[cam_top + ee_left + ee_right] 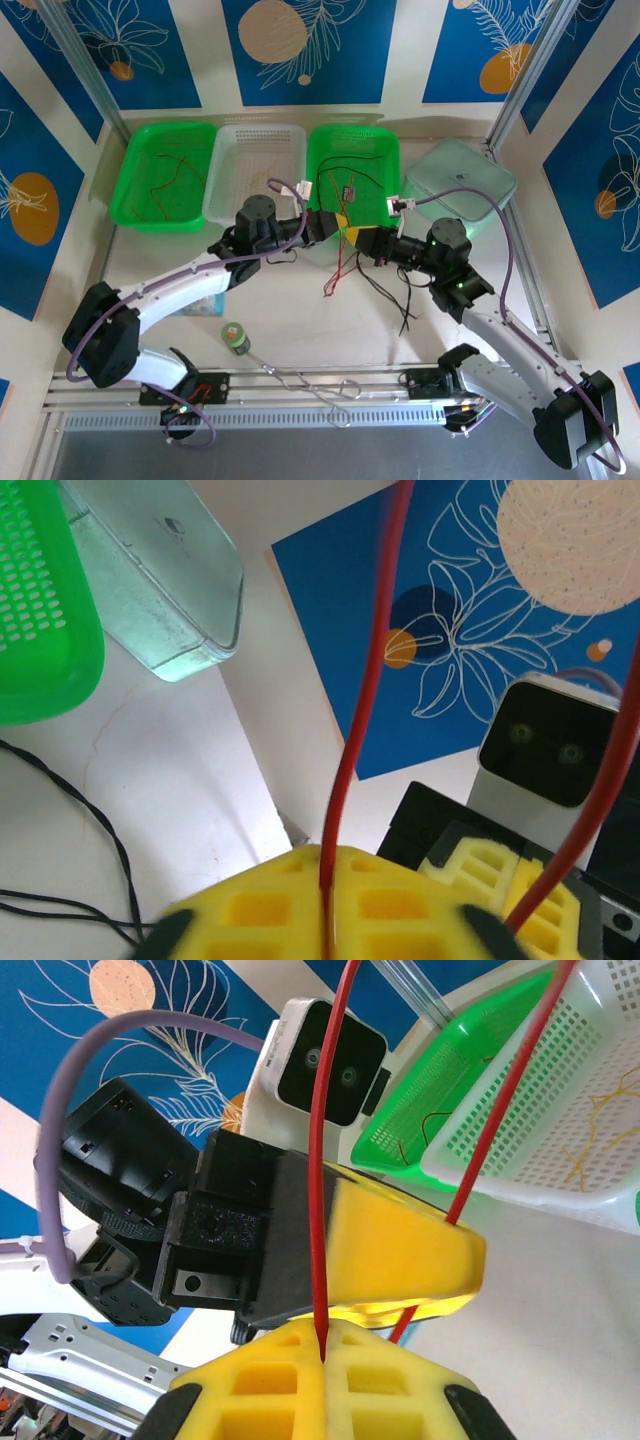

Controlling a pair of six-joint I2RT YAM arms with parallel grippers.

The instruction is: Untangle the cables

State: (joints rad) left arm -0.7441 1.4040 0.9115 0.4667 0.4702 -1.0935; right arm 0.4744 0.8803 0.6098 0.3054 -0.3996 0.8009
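1. Yellow padded fingers of my left gripper [325, 895] are pressed tight together, pinching a thin red cable [365, 680] at their tips. The strand runs straight up and away from them.
2. My right gripper [322, 1360] is clamped closed in the same way, with a red strand caught in the seam between its two yellow fingers.
3. My two hands sit tip to tip, the left's yellow finger just beyond the right's fingertips. From above, they meet over the near edge of the green basket.
4. A second red strand passes to the right of my left hand, close beside the other gripper. I cannot tell whether it is the same cable as the one I pinch.
5. From where the fingertips meet, red cable hangs down to the table on the side nearer my arm bases.
6. Black cables [396, 290] lie loose on the table, just beside my right gripper and toward its arm's base. They touch neither hand.
7. Beyond both hands stands a row of containers: a green tray [135, 195], a white basket [290, 140] and a green basket [385, 150]. Each holds a few thin wires.
8. A clear container [470, 185] stands at the right end of that row, beyond my right hand.
9. A purple cord [120, 1025] arcs from behind my left gripper, seen from the right wrist.
10. A small green roll [236, 337] and a bent silver wire [310, 385] lie well apart from both hands, near my arm bases.
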